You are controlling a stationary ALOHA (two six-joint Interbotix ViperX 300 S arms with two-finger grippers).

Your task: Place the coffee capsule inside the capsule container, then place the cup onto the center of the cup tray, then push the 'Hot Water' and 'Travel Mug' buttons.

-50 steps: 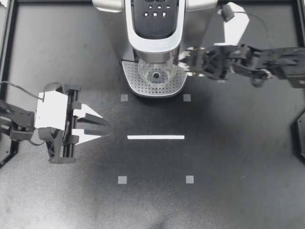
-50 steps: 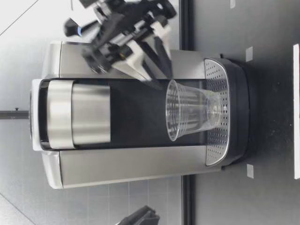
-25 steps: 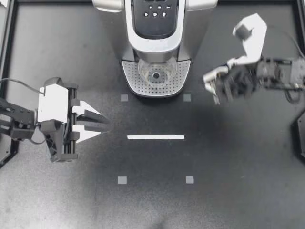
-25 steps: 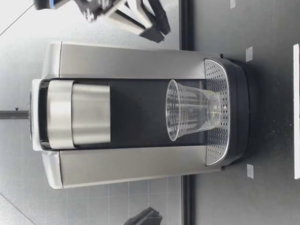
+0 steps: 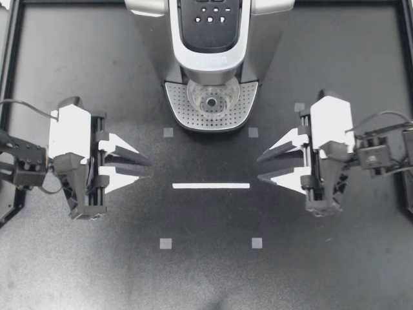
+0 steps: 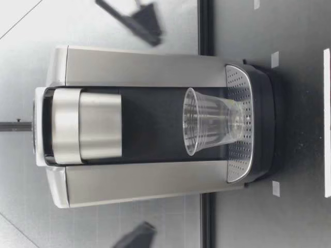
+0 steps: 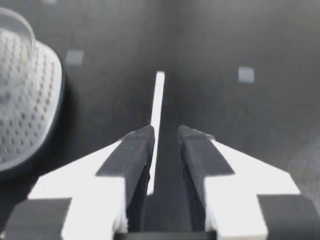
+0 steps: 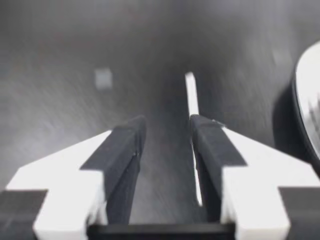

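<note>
- The clear cup (image 5: 211, 101) stands upright on the perforated tray (image 5: 184, 115) of the coffee machine (image 5: 210, 39).
- Left gripper (image 5: 142, 170) is over the desk (image 5: 206, 278), jaws mostly shut, empty.
- Right gripper (image 5: 259, 169) faces it, jaws apart, grasping nothing.

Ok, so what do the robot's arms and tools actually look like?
Both arms are black. My left tool and right tool match: a white block body on a black frame, with tapering white fingers lined with black pads. A thin cable loops behind each wrist.
</note>
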